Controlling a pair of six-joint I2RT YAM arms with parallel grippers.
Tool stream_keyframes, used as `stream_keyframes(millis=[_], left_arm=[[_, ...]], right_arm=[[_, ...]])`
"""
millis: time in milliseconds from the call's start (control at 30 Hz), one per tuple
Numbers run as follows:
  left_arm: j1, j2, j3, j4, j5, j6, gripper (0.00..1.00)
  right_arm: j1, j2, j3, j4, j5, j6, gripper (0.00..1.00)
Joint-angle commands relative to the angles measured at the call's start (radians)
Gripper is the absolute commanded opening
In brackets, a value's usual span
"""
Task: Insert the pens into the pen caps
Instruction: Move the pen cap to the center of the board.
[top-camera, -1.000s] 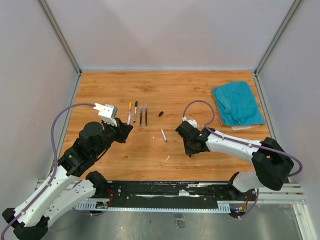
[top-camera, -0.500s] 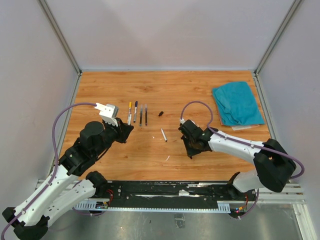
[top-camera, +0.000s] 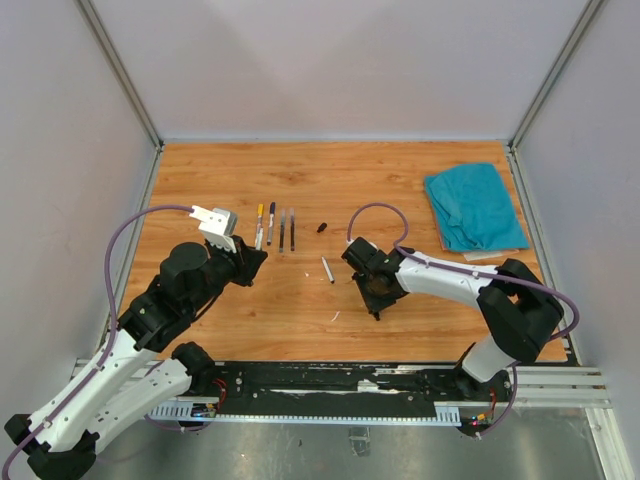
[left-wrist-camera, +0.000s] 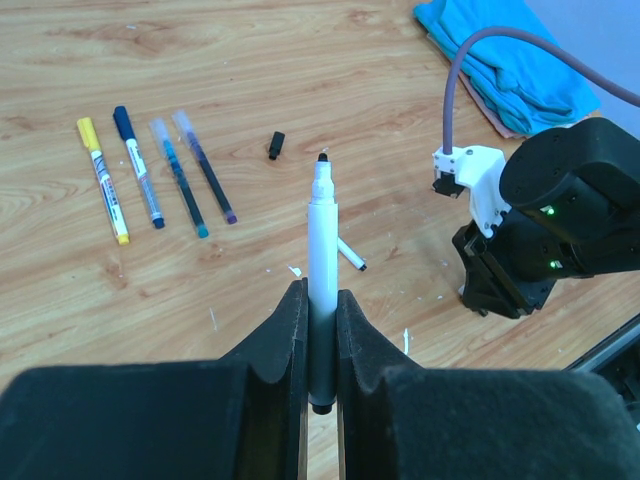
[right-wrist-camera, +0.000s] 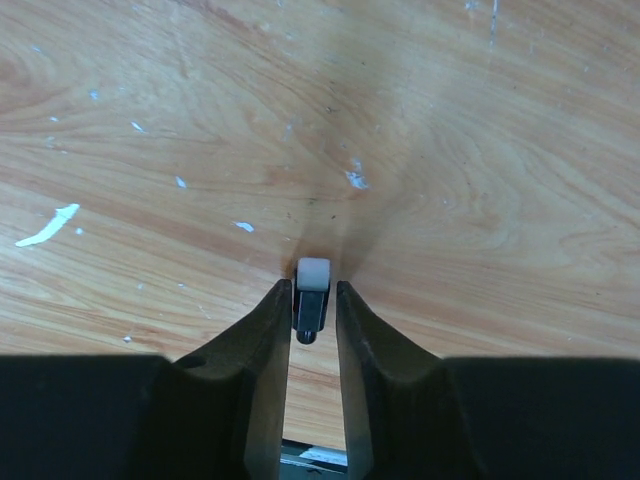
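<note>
One pen (left-wrist-camera: 322, 230), probably light, stiff and slick, is clamped at its rear between the left gripper's (left-wrist-camera: 320, 292) fingers. A tiny cap (right-wrist-camera: 312, 275) sits between the right gripper's (right-wrist-camera: 313, 290) fingers, grip unclear; pinch its sides.

Four pens (top-camera: 275, 228) lie in a row; right of them a cap (top-camera: 322, 227); nearer, another pen (top-camera: 327, 269); far right, a cloth (top-camera: 474, 205).

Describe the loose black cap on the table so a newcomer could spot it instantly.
On the wooden table, find the row of four pens left of centre. Just right of that row lies the black cap, alone on bare wood. It is a stubby, all-black piece far shorter than any pen, unlike the thin white pen lying nearer the arms.
</note>
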Motion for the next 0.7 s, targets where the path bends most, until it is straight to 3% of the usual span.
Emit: stream_keyframes(millis=[0,233,667], left_arm=[[0.005,-0.003,-0.002,0.022,0.010,0.021,0.01],[0.005,-0.003,-0.002,0.023,0.009,0.021,0.00],[0.005,-0.010,-0.002,0.021,0.006,0.021,0.00]], right_arm=[[0.014,0.008,0.025,-0.062,0.038,0.011,0.28],[0.015,0.014,0.026,-0.078,0.033,0.027,0.33],[0.014,0.046,0.020,-0.045,-0.013,0.006,0.27]])
